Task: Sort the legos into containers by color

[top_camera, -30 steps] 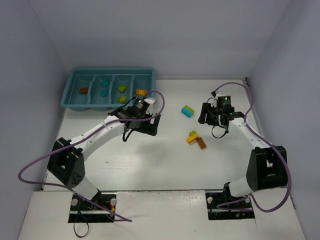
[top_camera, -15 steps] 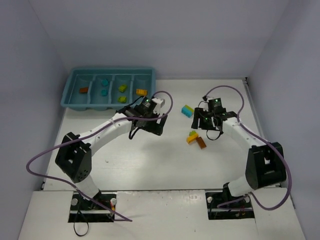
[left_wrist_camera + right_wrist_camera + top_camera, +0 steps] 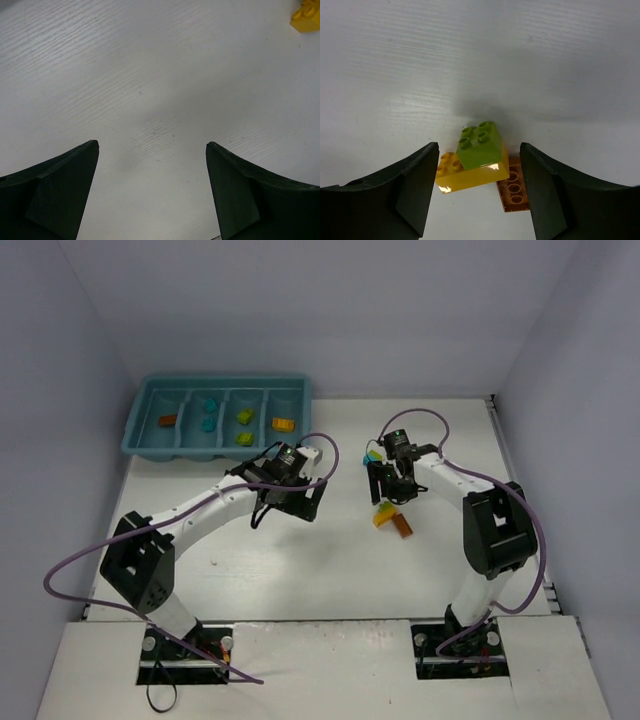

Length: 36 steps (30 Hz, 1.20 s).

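Tray (image 3: 225, 381) first, as the anchor: its four compartments already hold sorted legos, brown-orange at the left end, then teal, lime, and yellow-orange at the right end. Beyond the tray's right end, toward the near side of the table, the left gripper (image 3: 152, 145) hovers with fingers spread wide over bare surface, holding nothing. Farther out from that same end, the right gripper (image 3: 479, 144) hangs empty with fingers spread, straight above a small cluster: a lime brick (image 3: 481, 144) seated on a yellow brick (image 3: 462, 176), with a brown-orange brick (image 3: 513, 188) touching alongside. The lime brick sits centred in the gap between the fingers, and the yellow brick's long axis runs roughly across that gap, finger to finger. So the right arm is plainly the nearer one, and a straight descent looks enough. A cyan brick (image 3: 372, 455) lies just beside the right gripper on its tray side, partly hidden.
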Motion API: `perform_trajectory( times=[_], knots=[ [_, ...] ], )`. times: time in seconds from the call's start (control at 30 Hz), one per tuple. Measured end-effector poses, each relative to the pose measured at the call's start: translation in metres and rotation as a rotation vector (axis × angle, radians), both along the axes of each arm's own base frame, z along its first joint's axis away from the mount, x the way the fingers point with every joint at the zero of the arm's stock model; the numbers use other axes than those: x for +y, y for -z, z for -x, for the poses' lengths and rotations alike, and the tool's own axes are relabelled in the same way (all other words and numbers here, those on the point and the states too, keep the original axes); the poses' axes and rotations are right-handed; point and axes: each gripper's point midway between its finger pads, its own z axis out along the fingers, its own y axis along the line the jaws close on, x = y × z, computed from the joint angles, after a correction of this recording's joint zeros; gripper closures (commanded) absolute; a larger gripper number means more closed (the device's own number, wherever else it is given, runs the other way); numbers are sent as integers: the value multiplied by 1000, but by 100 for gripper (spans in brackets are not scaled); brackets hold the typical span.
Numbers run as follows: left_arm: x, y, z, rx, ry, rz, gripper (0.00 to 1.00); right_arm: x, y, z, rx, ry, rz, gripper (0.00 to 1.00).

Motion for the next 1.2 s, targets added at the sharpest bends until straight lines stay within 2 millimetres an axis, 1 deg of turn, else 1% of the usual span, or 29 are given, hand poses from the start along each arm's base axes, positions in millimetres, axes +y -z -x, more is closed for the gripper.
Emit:
perform_trajectory(
  times=[0.13, 0.17, 0.2, 0.33, 0.4, 0.43, 0.47, 0.53, 0.57, 0.6, 0.63, 0.73, 0.77, 0.83, 0.9, 0.97, 1.0, 1.07, 1.13, 1.2],
  knots=[
    [2, 2, 2, 6, -1, -6, 19, -2, 3, 6, 26, -6, 10, 40],
    [2, 3, 2, 6, -1, -6, 19, -2, 3, 6, 28, -7, 12, 44],
    [2, 2, 2, 5, -1, -5, 19, -1, 4, 7, 31, -11, 13, 46],
    [2, 3, 2, 6, -1, -6, 19, 0, 12, 10, 56, -17, 19, 49],
    [2, 3, 2, 6, -1, -6, 19, 1, 16, 12, 70, -20, 16, 52],
    [2, 3, 2, 6, -1, -7, 19, 2, 18, 13, 77, -23, 14, 58],
    [2, 3, 2, 6, -1, -7, 19, 3, 21, 14, 85, -29, 14, 62],
    [2, 3, 2, 7, -1, -9, 19, 5, 23, 15, 94, -32, 10, 76],
    [3, 3, 2, 8, -2, -11, 19, 6, 23, 14, 92, -32, 7, 90],
    [3, 3, 2, 8, -3, -12, 19, 7, 22, 14, 92, -31, 3, 96],
    [3, 3, 2, 9, -3, -12, 19, 8, 22, 14, 92, -32, 0, 100],
    [3, 3, 3, 10, -5, -11, 19, 13, 18, 12, 78, -21, -24, 100],
    [3, 3, 3, 11, -6, -9, 19, 15, 14, 9, 60, -16, -38, 100],
    [2, 2, 3, 14, -9, -2, 19, 22, -1, -1, -10, 0, -85, 100],
    [-2, -1, 5, 21, -13, 23, 19, 30, -24, -11, -113, 15, -153, 100],
    [-7, -9, 4, 16, -20, 69, 19, 37, -54, -18, -226, 31, -235, 100],
    [-12, -16, 3, 11, -22, 110, 19, 42, -71, -21, -285, 39, -283, 100],
    [-24, -36, -2, -8, -30, 220, 19, 49, -96, -26, -376, 48, -363, 100],
    [-34, -60, -9, -37, -38, 343, 18, 55, -112, -26, -434, 52, -434, 100],
    [-39, -82, -17, -70, -50, 460, 18, 60, -119, -27, -461, 58, -485, 100]
  ],
)
